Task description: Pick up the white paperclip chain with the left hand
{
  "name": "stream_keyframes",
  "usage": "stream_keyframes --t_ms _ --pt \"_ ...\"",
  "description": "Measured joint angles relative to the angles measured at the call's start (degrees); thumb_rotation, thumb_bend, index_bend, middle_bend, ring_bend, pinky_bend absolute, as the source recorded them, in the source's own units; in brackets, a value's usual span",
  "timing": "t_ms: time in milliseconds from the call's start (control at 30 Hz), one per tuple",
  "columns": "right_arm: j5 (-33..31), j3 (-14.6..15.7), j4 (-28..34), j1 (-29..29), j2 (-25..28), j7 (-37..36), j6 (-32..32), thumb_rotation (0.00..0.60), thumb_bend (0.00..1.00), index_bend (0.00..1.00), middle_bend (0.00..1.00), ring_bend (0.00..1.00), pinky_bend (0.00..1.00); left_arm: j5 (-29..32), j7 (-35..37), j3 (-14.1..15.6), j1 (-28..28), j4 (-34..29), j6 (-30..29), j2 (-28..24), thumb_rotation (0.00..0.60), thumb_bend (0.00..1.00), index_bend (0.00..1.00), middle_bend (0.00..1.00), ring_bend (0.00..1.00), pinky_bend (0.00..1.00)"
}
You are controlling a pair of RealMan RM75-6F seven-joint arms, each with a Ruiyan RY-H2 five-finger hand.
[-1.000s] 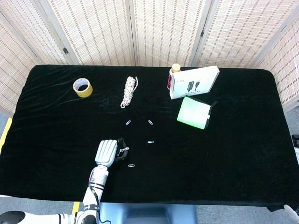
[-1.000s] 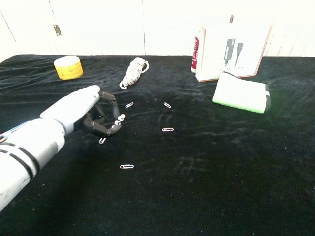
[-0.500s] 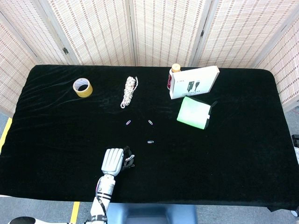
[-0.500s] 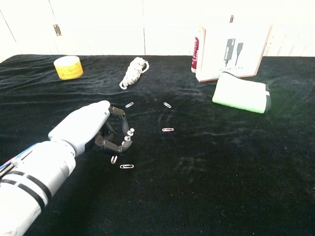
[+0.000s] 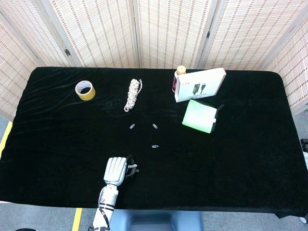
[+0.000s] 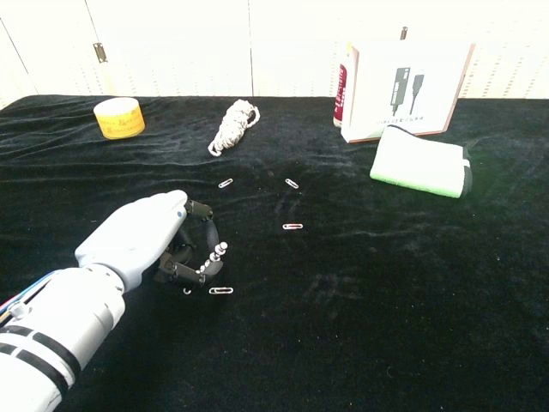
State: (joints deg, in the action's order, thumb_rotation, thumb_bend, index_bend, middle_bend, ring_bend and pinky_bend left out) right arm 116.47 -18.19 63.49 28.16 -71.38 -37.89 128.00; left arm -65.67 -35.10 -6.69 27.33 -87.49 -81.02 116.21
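Paperclip chain [image 6: 206,264], white, hangs in the curled fingers of the left hand [image 6: 154,240], low over the surface [image 6: 360,300] near its front edge; the grasp looks made, the hand lowering slightly. Palm faces down, arm reaching in from the front. A loose clip [image 6: 220,290] lies just beside. Right hand unseen.

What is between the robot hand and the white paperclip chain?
Nothing visible. The left robot hand seems to have the white paperclip chain in its curled fingers, low over the table. A loose paperclip lies just beside them.
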Motion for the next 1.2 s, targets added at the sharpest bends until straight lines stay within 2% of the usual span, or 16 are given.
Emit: stream_keyframes --t_ms 367,900,1200 --pt "-0.8 0.8 0.6 -0.5 0.4 0.5 0.0 0.600 0.09 0.00 0.00 0.00 0.00 -0.5 -0.6 -0.2 -1.0 0.0 1.1 0.2 0.600 0.52 0.85 1.00 1.00 1.00" --pt "-0.9 -0.4 0.1 0.1 0.0 -0.7 0.0 0.600 0.09 0.00 0.00 0.00 0.00 -1.8 -2.4 -0.6 -1.7 0.5 1.4 1.7 0.600 0.52 0.85 1.00 1.00 1.00" --pt "-1.4 1.9 0.6 -1.2 0.5 1.2 0.0 0.600 0.09 0.00 0.00 0.00 0.00 -3.8 -3.9 -2.4 -1.8 -2.6 -0.2 -2.2 0.600 0.52 0.85 1.00 1.00 1.00"
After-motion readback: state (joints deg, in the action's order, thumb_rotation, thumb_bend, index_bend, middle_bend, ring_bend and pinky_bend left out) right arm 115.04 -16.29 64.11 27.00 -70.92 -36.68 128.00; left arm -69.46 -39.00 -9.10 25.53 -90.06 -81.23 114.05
